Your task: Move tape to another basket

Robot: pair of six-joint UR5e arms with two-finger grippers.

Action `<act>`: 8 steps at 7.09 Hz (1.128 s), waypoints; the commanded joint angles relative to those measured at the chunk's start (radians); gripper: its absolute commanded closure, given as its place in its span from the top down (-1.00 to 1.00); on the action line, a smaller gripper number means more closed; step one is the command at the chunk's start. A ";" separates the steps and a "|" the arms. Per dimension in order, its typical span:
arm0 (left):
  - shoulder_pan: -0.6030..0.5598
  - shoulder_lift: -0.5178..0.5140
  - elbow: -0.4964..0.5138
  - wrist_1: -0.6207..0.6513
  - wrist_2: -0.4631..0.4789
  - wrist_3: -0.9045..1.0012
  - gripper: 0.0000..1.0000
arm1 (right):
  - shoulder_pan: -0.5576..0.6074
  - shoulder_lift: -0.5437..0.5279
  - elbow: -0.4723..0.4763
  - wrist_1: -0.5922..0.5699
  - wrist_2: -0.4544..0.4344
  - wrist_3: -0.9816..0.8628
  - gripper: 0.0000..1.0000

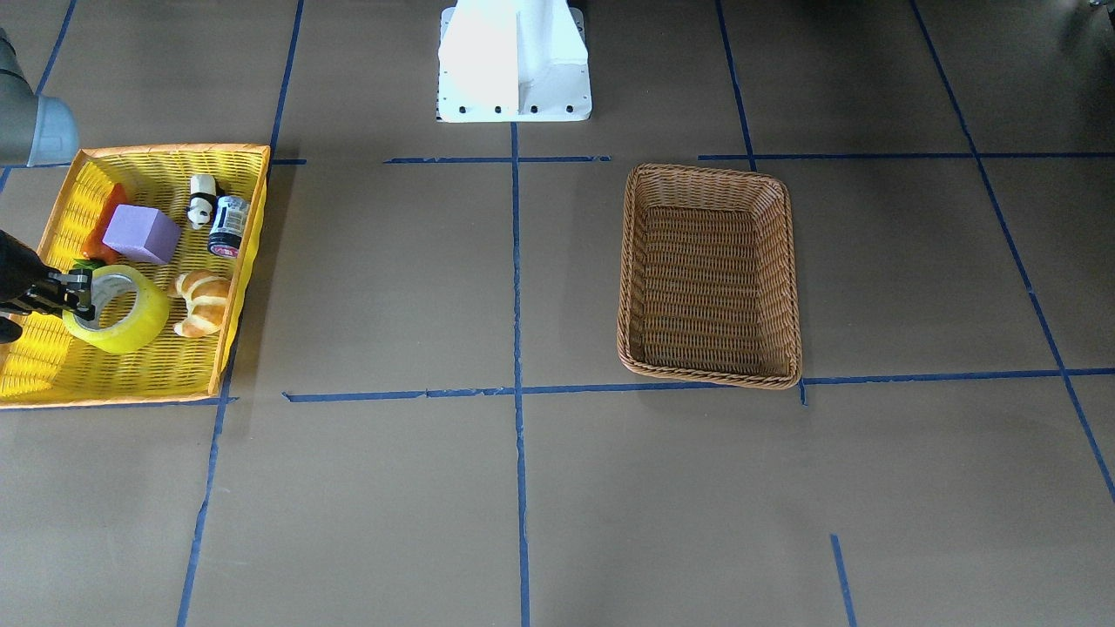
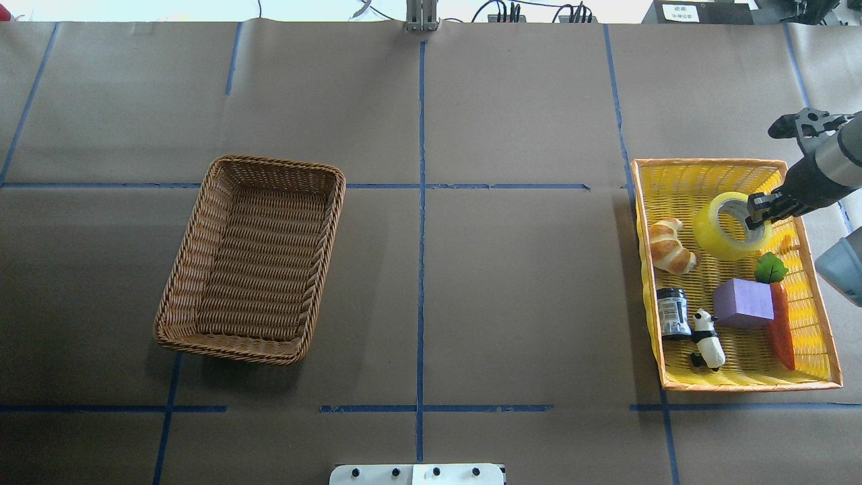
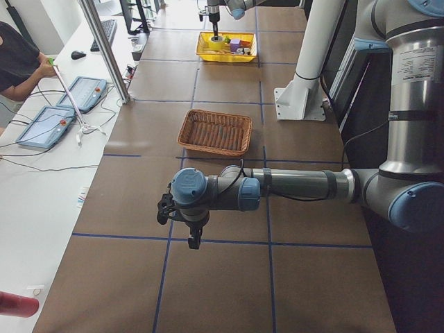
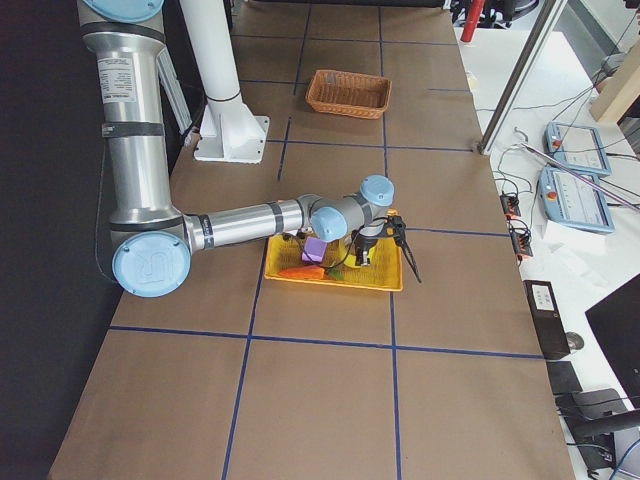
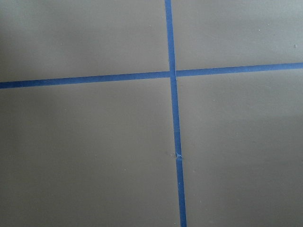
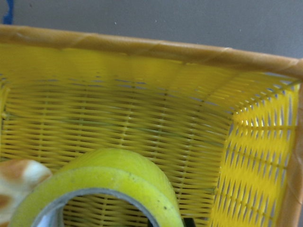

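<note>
The yellow tape roll [image 1: 122, 315] sits tilted in the far end of the yellow basket [image 1: 174, 150], next to a croissant. My right gripper [image 1: 81, 293] is shut on the tape's [image 2: 722, 234] rim, one finger inside the grey core and one outside. The right wrist view shows the roll [image 6: 118, 182] close below the camera, with the basket wall [image 6: 142, 45] beyond. The brown wicker basket [image 2: 276, 164] stands empty on the other half of the table. My left gripper [image 3: 193, 236] hangs over bare table far from both baskets; I cannot tell if it is open.
The yellow basket [image 2: 707, 163] also holds a croissant [image 2: 670, 247], a purple cube [image 2: 743, 303], a carrot [image 2: 782, 327], a small can [image 2: 671, 312] and a panda figure [image 2: 707, 340]. The white robot base [image 1: 514, 61] stands at the table's edge.
</note>
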 commanded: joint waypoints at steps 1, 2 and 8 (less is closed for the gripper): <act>0.000 0.000 -0.001 -0.001 -0.011 0.000 1.00 | 0.099 -0.030 0.102 0.000 0.092 0.000 -1.00; 0.000 0.000 -0.004 -0.012 -0.014 0.002 1.00 | 0.113 -0.019 0.131 -0.002 0.112 0.014 -1.00; 0.206 -0.006 -0.290 -0.102 -0.051 -0.421 1.00 | 0.020 0.174 0.144 0.259 0.112 0.573 -1.00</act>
